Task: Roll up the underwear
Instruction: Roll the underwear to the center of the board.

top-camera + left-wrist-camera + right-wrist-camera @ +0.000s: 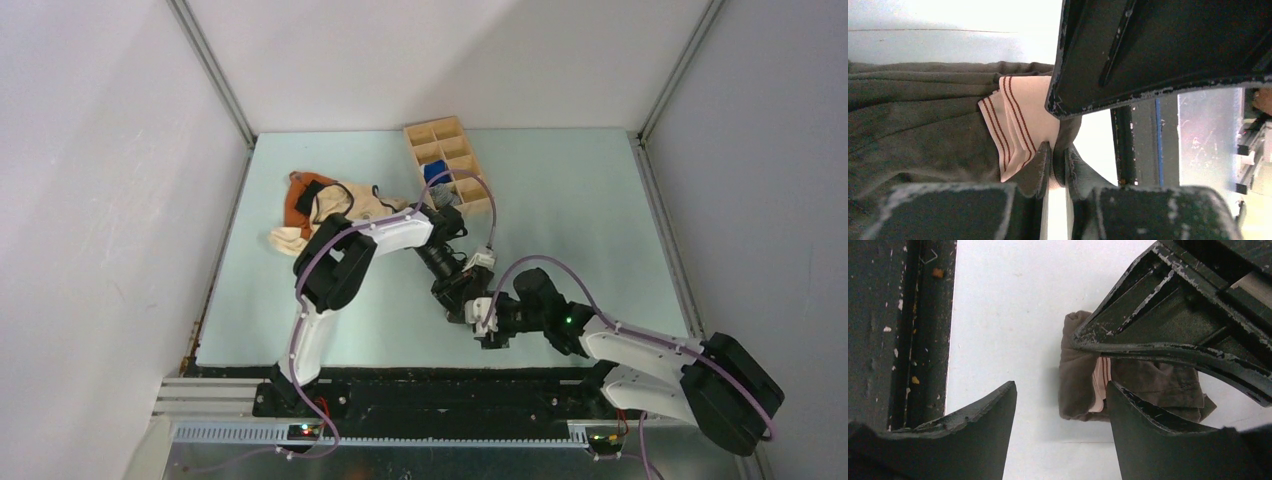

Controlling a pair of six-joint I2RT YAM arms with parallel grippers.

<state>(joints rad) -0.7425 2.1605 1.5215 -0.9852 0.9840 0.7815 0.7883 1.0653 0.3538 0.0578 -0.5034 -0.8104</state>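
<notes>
The underwear [923, 125] is a bunched dark olive-brown bundle with a pale waistband [1023, 110] striped in red-brown. It lies on the pale table near the front edge. My left gripper [1058, 167] is shut on a fold of the olive fabric beside the waistband. In the right wrist view the underwear [1075, 370] lies just beyond my right gripper [1060, 385], which is open and empty, with its right finger at the bundle's edge. In the top view the left gripper [458, 298] and right gripper [487, 330] are close together and hide the underwear.
A wooden divided box [448, 165] stands at the back with a small blue roll [434, 172] inside. A cream-and-orange garment [320, 205] lies at the back left. A black rail [400, 372] runs along the near edge. White walls enclose the table.
</notes>
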